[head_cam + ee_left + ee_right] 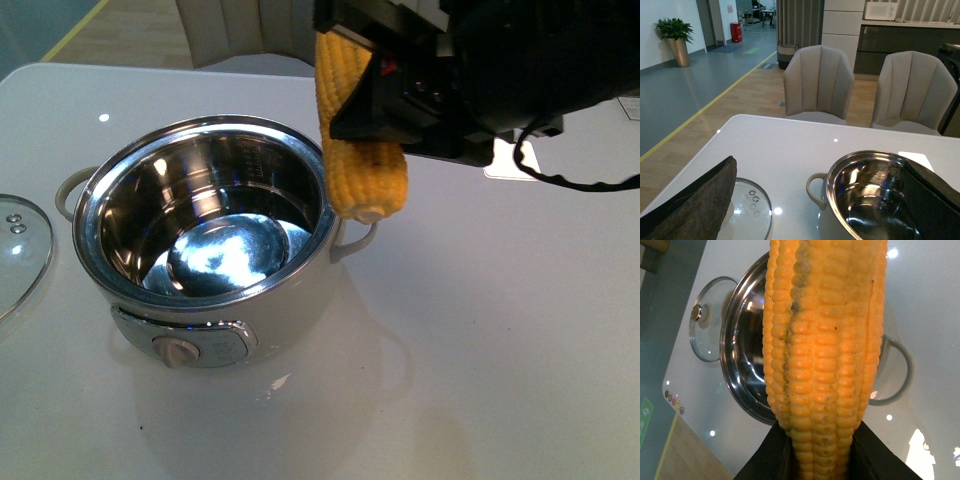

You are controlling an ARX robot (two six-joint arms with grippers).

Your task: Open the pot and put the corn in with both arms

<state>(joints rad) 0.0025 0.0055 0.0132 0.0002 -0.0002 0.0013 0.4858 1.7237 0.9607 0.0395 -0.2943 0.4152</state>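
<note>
- The large round cream-white electric pot (pixel 285 310) stands open on the glossy white table (pixel 500 330). Its shiny steel inner bowl is bare, and its front dial knob (pixel 178 351) sits at 6 o'clock.
- The husked yellow-orange corn cob (pixel 365 175) hangs nearly upright at the pot's 2 o'clock, outside the steel rim. Its lower end is just over the loop side handle (pixel 355 240) there; I cannot tell whether they touch.
- The black right gripper (pixel 365 95) is clamped on the cob's middle, reaching in from 2 o'clock. The right wrist view shows its fingers (pixel 767 460) pressed against both sides of the cob.
- The left gripper (pixel 817 165) appears only in its own wrist view, with its dark fingers (pixel 700 200) spread wide and holding nothing.
- The round glass lid with a steel rim (pixel 20 250) lies flat on the table at the pot's 9 o'clock, apart from it.
</note>
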